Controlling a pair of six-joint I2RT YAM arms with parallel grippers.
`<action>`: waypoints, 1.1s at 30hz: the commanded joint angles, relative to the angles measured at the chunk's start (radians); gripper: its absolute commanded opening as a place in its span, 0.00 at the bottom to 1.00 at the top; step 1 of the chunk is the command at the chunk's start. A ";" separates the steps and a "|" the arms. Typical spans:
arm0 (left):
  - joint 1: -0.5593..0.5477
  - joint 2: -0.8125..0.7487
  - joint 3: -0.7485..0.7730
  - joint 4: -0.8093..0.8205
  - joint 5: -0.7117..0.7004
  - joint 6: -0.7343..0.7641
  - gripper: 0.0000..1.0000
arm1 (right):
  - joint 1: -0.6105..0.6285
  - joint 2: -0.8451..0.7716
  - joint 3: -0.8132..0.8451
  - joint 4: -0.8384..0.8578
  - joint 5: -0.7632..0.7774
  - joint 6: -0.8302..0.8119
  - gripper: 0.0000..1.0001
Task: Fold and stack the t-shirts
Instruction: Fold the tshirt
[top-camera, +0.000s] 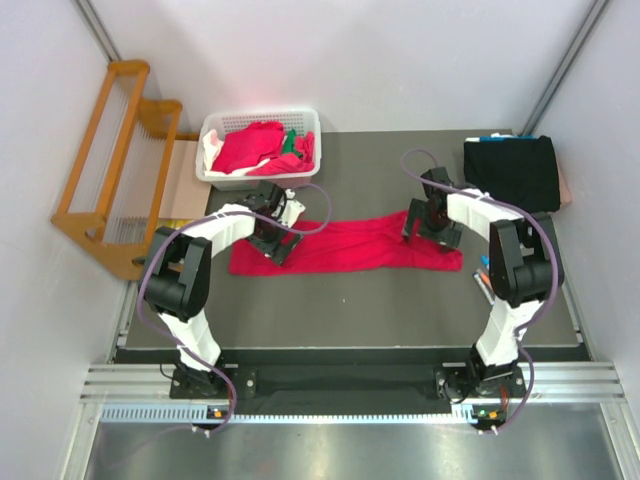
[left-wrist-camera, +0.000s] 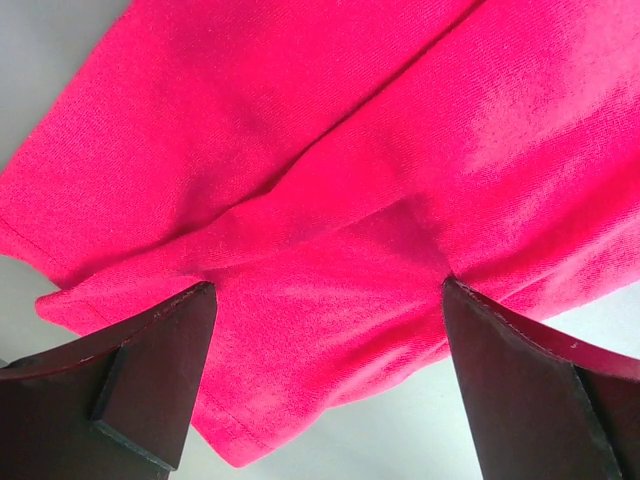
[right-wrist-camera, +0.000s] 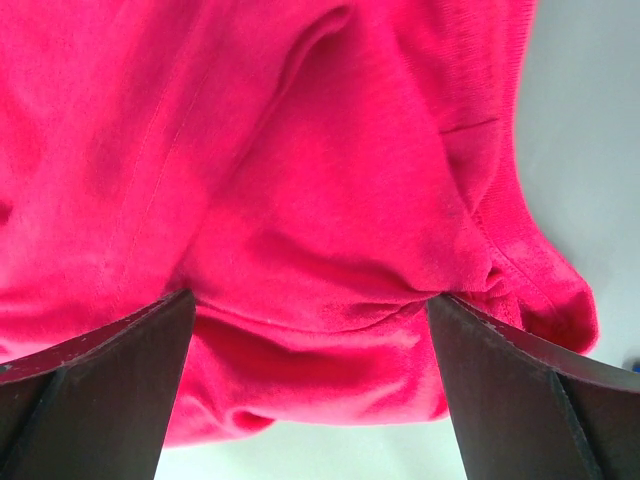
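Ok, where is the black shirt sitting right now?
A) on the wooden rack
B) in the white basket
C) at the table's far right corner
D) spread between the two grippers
C: the black shirt lies at the far right corner of the table.

We see a plain crimson t-shirt (top-camera: 350, 243), a dark grey table (top-camera: 350, 310), a black t-shirt (top-camera: 512, 170), a white basket (top-camera: 240, 182), red, green and white shirts (top-camera: 250, 145), an orange-brown wooden frame (top-camera: 92, 145)
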 joint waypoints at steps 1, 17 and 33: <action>-0.012 -0.022 -0.004 -0.047 0.029 -0.004 0.99 | -0.035 0.075 0.083 0.085 0.000 -0.027 1.00; -0.051 -0.028 0.078 -0.178 0.155 -0.022 0.99 | -0.047 0.374 0.466 0.009 -0.065 -0.051 1.00; -0.215 0.012 0.096 -0.244 0.250 -0.033 0.99 | -0.076 0.536 0.716 -0.040 -0.161 -0.051 1.00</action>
